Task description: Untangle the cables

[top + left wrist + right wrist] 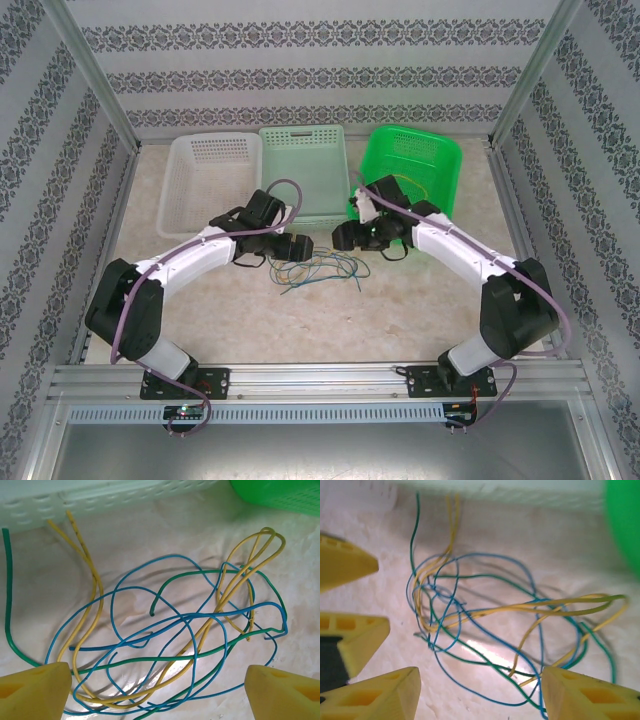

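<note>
Jaws apart, cables (186, 617) between (apparently untouched)

Cables (170, 630) lie tangled on the table (150, 540); left gripper (157, 692) spread wide, holding nothing.

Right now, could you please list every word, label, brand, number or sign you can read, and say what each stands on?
There are none to read. The cables, the white basket, the pale green basket, the bright green basket and the patterned walls carry no lettering, only ornament on the walls.
</note>
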`<move>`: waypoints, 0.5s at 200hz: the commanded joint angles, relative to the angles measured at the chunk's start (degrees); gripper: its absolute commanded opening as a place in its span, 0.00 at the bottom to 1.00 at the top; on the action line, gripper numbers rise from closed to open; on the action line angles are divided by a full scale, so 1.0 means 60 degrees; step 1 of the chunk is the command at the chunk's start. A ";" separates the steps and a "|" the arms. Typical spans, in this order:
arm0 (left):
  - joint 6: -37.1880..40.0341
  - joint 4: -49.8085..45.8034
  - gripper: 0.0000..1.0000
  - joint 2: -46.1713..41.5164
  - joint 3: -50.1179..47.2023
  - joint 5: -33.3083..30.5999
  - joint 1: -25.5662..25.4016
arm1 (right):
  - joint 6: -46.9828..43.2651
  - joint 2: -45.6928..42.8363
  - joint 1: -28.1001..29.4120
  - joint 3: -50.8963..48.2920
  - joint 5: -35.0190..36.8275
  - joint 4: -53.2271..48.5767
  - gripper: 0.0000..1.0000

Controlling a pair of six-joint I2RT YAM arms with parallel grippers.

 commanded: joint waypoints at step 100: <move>-0.0654 0.0528 0.88 -0.0307 -0.0605 0.0444 -0.0021 | -0.1010 0.1749 0.0896 -0.0323 0.0472 0.0438 0.68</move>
